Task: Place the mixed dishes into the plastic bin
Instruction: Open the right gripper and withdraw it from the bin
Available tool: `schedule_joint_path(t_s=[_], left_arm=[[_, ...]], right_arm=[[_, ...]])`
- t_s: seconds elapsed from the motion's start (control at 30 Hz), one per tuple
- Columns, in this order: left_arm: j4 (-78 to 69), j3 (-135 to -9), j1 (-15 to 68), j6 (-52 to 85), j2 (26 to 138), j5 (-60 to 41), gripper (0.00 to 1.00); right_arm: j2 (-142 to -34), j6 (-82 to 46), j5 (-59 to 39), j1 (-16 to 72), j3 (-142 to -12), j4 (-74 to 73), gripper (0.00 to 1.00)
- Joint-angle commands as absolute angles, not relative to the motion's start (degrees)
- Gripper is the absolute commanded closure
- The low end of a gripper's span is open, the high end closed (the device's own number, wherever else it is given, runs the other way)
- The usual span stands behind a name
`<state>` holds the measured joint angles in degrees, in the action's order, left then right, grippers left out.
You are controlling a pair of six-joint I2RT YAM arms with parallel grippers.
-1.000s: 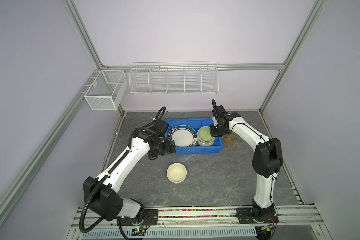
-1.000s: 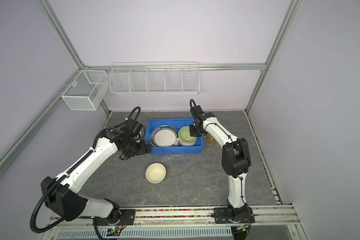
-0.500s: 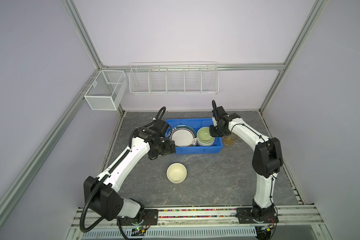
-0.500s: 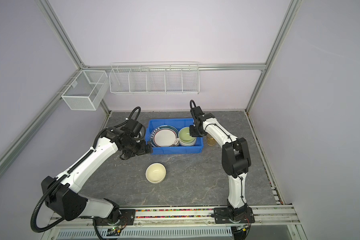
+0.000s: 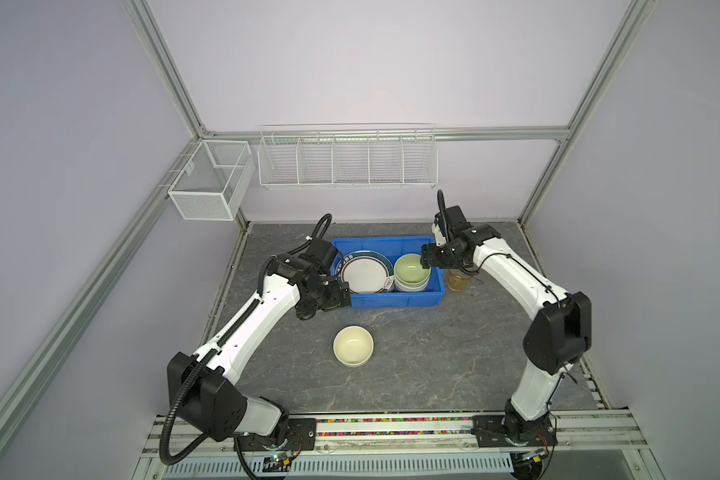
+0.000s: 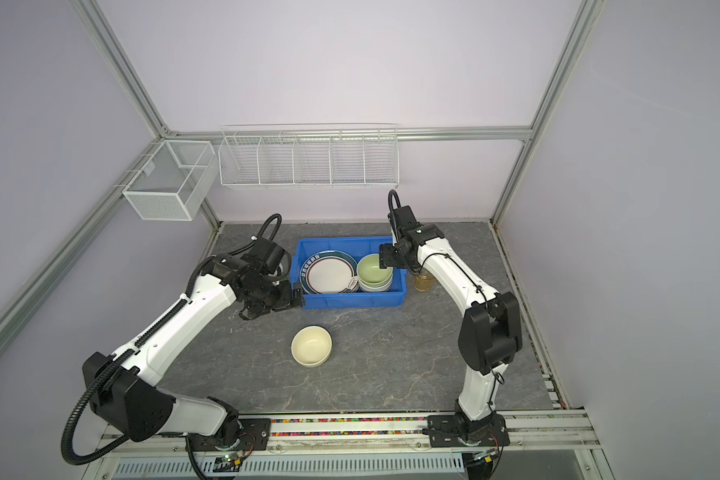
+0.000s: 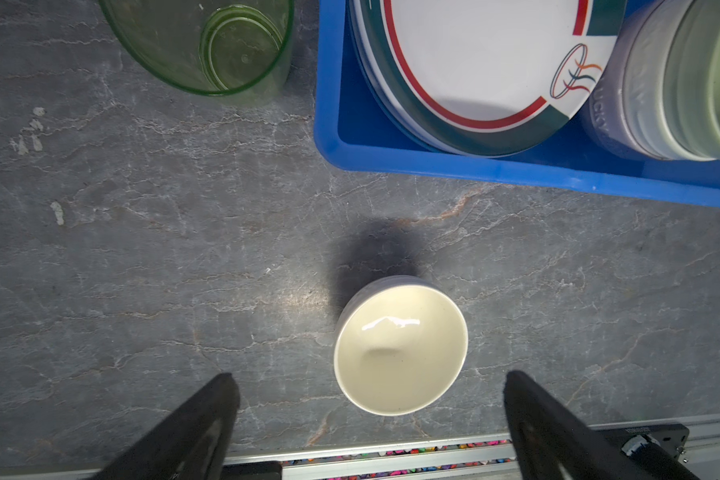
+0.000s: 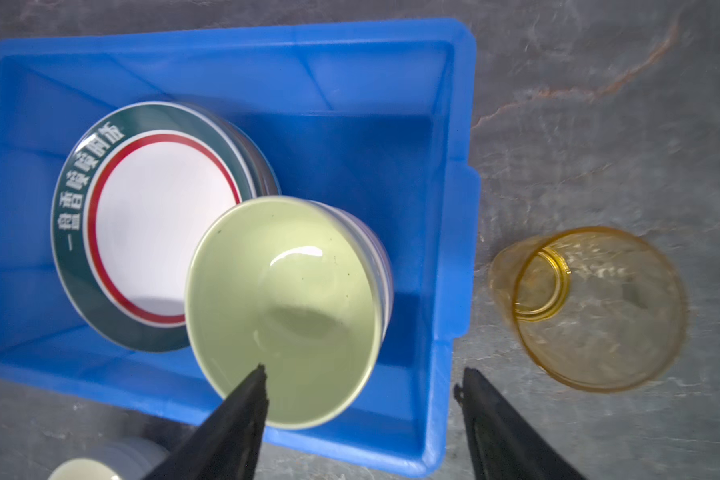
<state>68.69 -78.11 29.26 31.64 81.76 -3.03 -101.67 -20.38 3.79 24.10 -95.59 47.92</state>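
Over blue bin (image 8: pixel 225 37) — right gripper (image 8: pixel 364 372) spread, green bowl (image 8: pixel 283 307) under one finger (image 8: pixel 233 415); left gripper (image 7: pixel 368 377) spread near cream bowl (image 7: pixel 400 349).

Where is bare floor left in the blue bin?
Bare: the far strip of the blue bin behind the plate stack and bowl stack, plus a slim gap at its end by the amber cup. Near half: crowded.
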Motion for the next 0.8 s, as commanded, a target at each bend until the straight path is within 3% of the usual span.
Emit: schedule_joint_path(t_s=[0.0,0.77], left_arm=[[71.19,-77.58,28.87,31.61,80.44,-3.23,0.01],[71.77,-62.26,29.68,34.55,67.33,-5.62,0.01]], right_arm=[[-97.49,-20.13,4.75,23.86,-93.89,48.12,0.11],[-76.55,-18.95,-1.2,23.9,-76.43,40.75,0.12]])
